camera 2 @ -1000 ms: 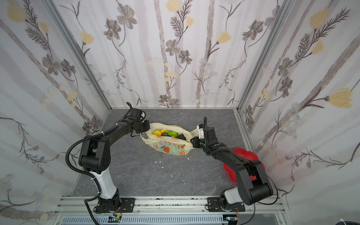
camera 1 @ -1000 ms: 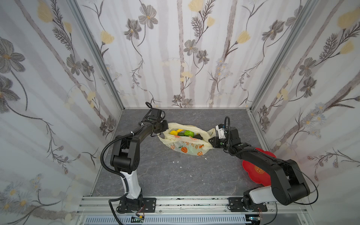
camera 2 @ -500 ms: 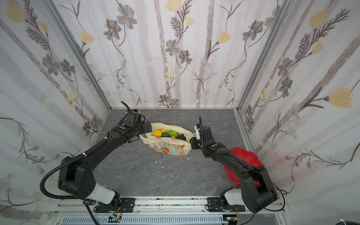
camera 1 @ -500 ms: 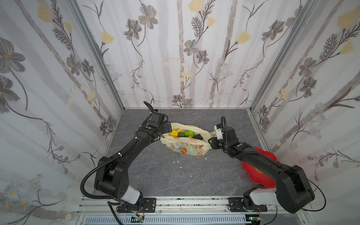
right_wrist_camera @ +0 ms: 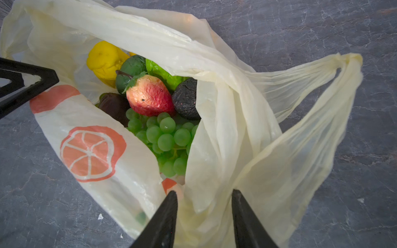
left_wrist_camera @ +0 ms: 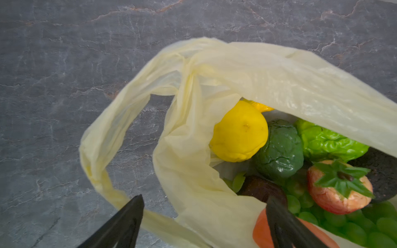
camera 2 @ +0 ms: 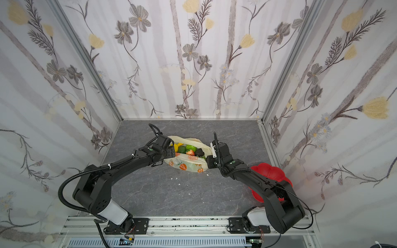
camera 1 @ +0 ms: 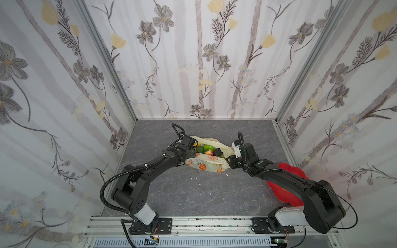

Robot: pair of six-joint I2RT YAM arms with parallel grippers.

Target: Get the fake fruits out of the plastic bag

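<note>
The plastic bag (camera 1: 206,165) lies open mid-table, pale yellow with orange prints, and shows in both top views (camera 2: 184,163). Inside it sit the fake fruits: a lemon (left_wrist_camera: 239,131), a dark green avocado (left_wrist_camera: 279,150), a bumpy lime-green fruit (left_wrist_camera: 326,141), a strawberry (right_wrist_camera: 150,96), a grape bunch (right_wrist_camera: 165,137) and a blackish one (right_wrist_camera: 185,98). My left gripper (left_wrist_camera: 205,200) stands open over the bag's left rim, holding nothing. My right gripper (right_wrist_camera: 204,193) is open at the bag's right end, with loose plastic lying between its fingers.
A red flower-shaped dish (camera 1: 287,171) sits at the right, partly under my right arm. Small white crumbs (camera 1: 194,177) dot the grey table in front of the bag. Patterned walls close in the left, back and right sides.
My left gripper went from shut to wide open, letting go of the bag's left rim, and that arm's elbow swung lower. My right gripper's jaws spread wider.
</note>
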